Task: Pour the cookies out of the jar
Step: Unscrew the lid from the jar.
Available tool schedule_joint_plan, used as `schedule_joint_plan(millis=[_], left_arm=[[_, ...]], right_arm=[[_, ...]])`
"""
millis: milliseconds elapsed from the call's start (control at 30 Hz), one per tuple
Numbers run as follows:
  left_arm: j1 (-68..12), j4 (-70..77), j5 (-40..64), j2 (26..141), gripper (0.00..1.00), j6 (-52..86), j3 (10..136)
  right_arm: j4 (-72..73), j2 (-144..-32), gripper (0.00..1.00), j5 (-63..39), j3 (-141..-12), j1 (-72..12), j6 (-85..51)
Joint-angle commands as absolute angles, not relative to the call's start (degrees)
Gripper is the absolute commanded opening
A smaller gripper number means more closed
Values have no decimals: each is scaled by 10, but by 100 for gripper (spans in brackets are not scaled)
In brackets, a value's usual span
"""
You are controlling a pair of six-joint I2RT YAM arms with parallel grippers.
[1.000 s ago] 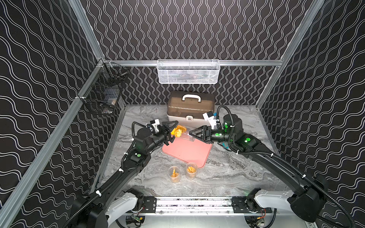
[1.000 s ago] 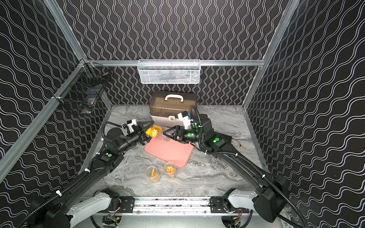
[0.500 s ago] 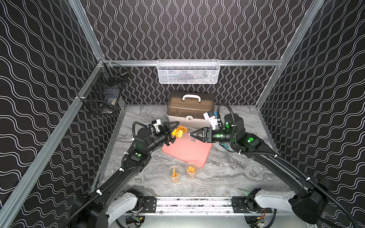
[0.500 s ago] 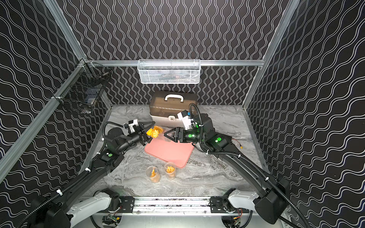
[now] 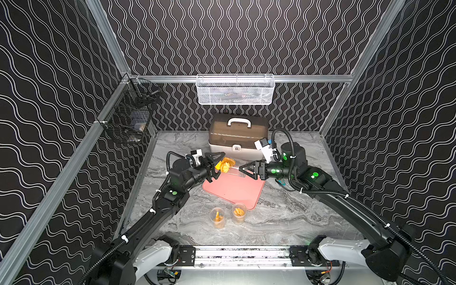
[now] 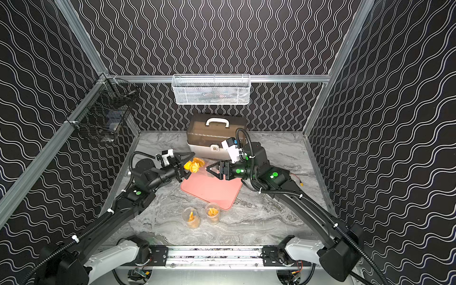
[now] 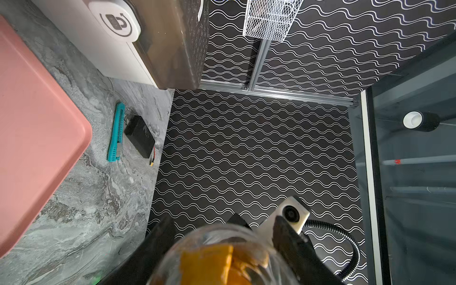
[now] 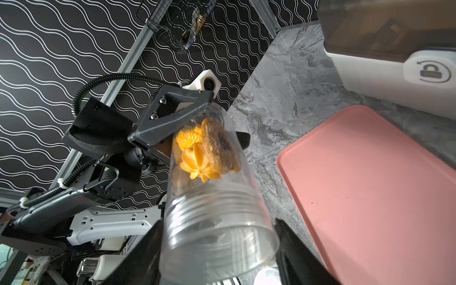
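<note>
Hanging level near the pink tray's far edge in both top views, the clear jar is clamped at its base by the left gripper and at its mouth by the right gripper; the cookies bunch at the base. Left wrist: jaws narrow on the jar. Right wrist: fingers hug the threaded mouth; whether a clear lid is on, I cannot tell. Tipped sharply, cookies may overshoot onto the marble surface. No words readable, only a padlock icon on the case.

Cookies sit in the jar; case behind tray, cups before it.
</note>
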State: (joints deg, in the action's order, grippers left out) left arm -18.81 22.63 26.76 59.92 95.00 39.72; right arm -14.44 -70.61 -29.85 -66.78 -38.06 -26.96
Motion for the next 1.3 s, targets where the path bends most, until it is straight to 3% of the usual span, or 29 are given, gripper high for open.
schedule_joint_plan(millis=[0, 500, 567, 600, 633, 667, 867, 1067, 1267], left_arm=[[-180, 216, 211, 601, 53, 955, 401], [-179, 213, 215, 603, 53, 953, 399], [-179, 213, 215, 603, 53, 953, 397], [-179, 213, 216, 603, 53, 953, 396], [-179, 213, 217, 603, 53, 952, 396], [-179, 215, 217, 603, 53, 953, 395], [-178, 224, 229, 606, 53, 954, 396], [-176, 229, 236, 606, 53, 955, 399], [-175, 232, 240, 603, 53, 958, 401]], right_arm=[[-179, -698, 68, -261, -673, -378, -211], [-133, -682, 71, -272, -618, -381, -111], [-133, -684, 74, -278, -620, -381, -118], [-131, -683, 80, -284, -620, -381, -125], [-124, -682, 95, -287, -620, -382, -143], [-118, -680, 100, -290, -619, -382, -162], [-126, -701, 100, -342, -644, -375, -360], [-157, -697, 100, -316, -663, -366, -530], [-121, -712, 100, -333, -654, -365, -597]])
